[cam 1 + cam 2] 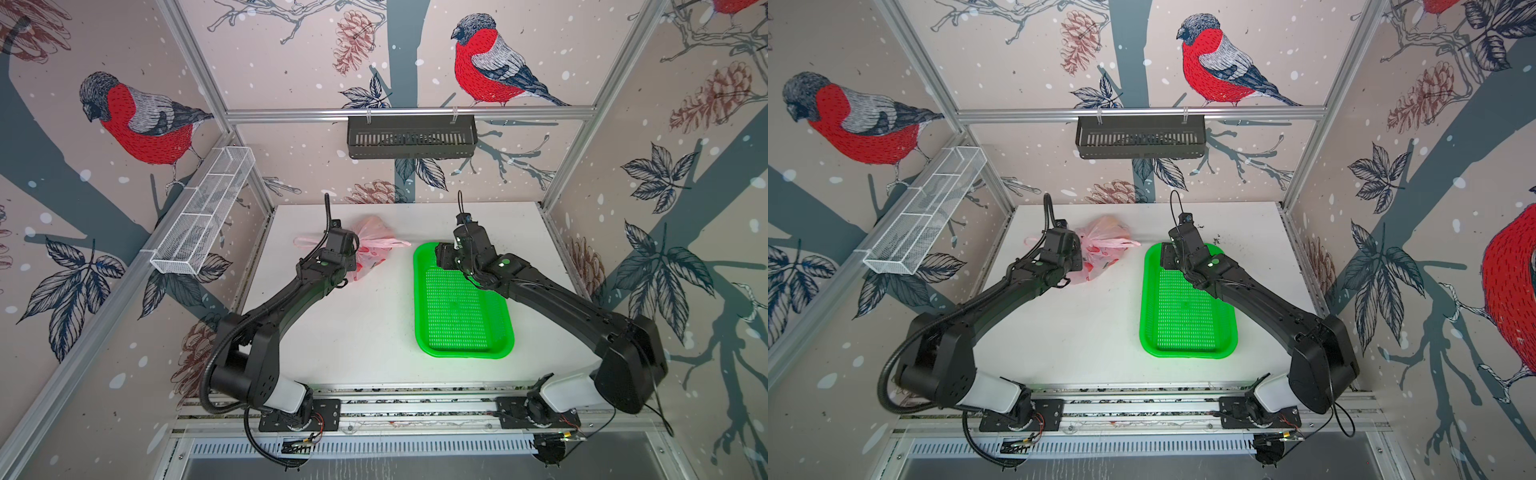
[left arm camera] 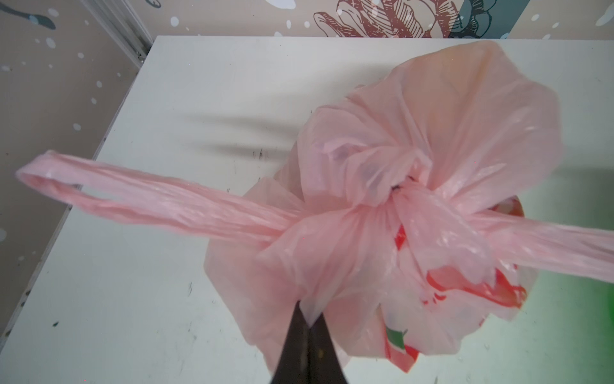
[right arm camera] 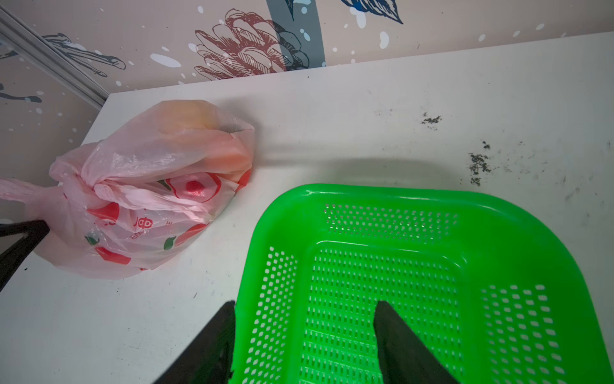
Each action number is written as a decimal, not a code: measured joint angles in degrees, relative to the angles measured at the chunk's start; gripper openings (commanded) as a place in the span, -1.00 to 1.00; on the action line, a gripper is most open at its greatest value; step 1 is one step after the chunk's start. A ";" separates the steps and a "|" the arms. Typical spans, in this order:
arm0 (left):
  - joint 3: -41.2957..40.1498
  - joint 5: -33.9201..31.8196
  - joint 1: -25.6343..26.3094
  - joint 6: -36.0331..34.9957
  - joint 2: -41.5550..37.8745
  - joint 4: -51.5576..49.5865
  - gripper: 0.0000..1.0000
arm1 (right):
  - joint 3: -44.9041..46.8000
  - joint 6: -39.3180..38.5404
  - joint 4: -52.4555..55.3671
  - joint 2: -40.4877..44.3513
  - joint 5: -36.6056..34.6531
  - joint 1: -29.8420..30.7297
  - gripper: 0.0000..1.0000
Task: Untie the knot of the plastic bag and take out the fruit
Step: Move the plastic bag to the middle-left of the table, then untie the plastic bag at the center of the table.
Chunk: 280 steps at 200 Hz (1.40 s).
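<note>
1. Pink plastic bag (image 1: 372,232) sits on the white table (image 1: 332,332), far-left part; green basket (image 1: 417,291) is to its right w/ a gap betw. them
2. Bag film is thin, see-thru, w/ red fruit prints + red lettering; it's bulging and lying sort of on its side
3. Its knot (image 2: 393,199) is tied, not undone: a small bunched twist at the bag's mouth. One handle loop (image 2: 133,196) sticks out sideways, the other (image 2: 548,246) goes the opposite way
4. L arm: left gripper (image 2: 308,320) is right at the bag, jaws together, clamped on a fold of film close by the knot; film is pulled to a little peak at the tips
5. Re the fruit: all inside the closed bag. Only a yellow-orange round shape (image 3: 189,116) shows thru the film at the end away from the knot; rest I can't make out
6. R arm: right gripper (image 3: 305,304) hangs over the basket's far end, jaws apart; both fingers are over the basket. Can't tell if it touches the basket
</note>
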<state>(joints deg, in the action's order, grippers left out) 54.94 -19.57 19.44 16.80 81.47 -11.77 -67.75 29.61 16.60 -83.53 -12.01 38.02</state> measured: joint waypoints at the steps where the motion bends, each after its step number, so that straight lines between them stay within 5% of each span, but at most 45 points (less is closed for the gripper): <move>1: -0.20 0.07 0.00 0.11 -0.26 0.00 -0.94 | -0.09 -0.02 0.02 -0.04 0.00 0.07 0.33; 99: -27.58 7.48 0.22 15.19 -41.22 -5.03 -0.96 | -17.05 -6.78 -0.33 -13.14 0.13 11.04 0.32; 158: -28.35 7.74 0.26 16.68 -41.29 -6.69 -0.96 | -32.61 -14.93 2.78 -28.87 1.51 20.55 0.35; 251: -29.38 7.89 0.26 17.31 -43.52 -6.91 -0.97 | -43.58 -9.57 6.49 -40.92 7.76 20.26 0.32; 280: -29.42 7.91 0.26 17.40 -43.47 -6.91 -0.97 | -43.69 -6.93 5.75 -42.47 10.49 20.09 0.16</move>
<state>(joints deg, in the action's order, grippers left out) 25.52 -11.66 19.70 34.20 38.00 -18.68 -111.44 22.68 22.35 -125.99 -1.52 58.11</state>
